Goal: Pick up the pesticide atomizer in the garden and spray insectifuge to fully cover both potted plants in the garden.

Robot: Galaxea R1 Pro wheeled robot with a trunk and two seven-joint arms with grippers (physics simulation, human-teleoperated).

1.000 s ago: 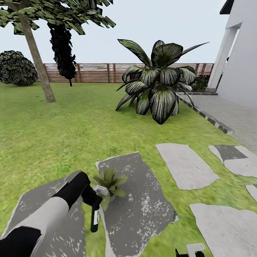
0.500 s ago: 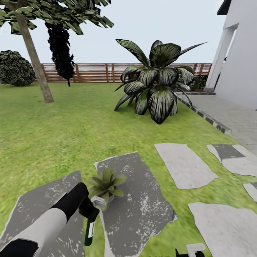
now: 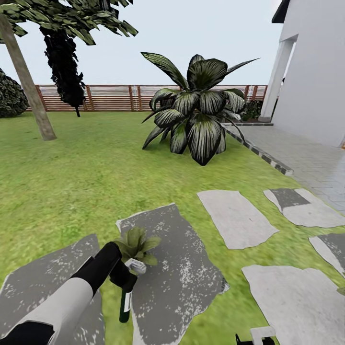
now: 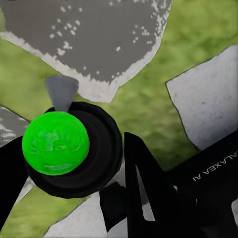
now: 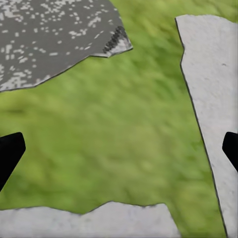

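Head view: your left gripper [image 3: 128, 278] sits low at the near left, closed around the pesticide atomizer [image 3: 125, 304]. The slim dark green bottle hangs below the gripper, its white label facing you, and the gripper's pale camera mount [image 3: 136, 266] pokes out just above the fingers, toward the right. The bottle's lower end reaches over the grass strip between two dark grey stepping stones.

Just beyond the camera mount stands one potted plant [image 3: 135, 243], a small rosette of pointed green leaves, on the larger dark stepping stone [image 3: 182, 273]. The camera mount is just beside its nearest leaves; you cannot tell whether they touch. The second dark stone [image 3: 43, 273] lies to the left, partly under your left forearm.

Further right, pale stepping stones [image 3: 237, 218] cross the lawn [image 3: 86, 177] toward a paved path beside a white building. Beyond the stones, a big dark plant with striped broad leaves [image 3: 199, 112] stands mid-lawn, a tree trunk [image 3: 26, 86] rises at the far left, and a brown slatted fence [image 3: 115, 97] closes the far edge.

In the left wrist view, the bottle's bright green top [image 4: 55, 143] sits over its dark round body, above grass and stone.

In the right wrist view, your right gripper [image 5: 119, 148] is spread wide, one dark fingertip [image 5: 9, 151] at each edge, holding nothing, above grass between stones.
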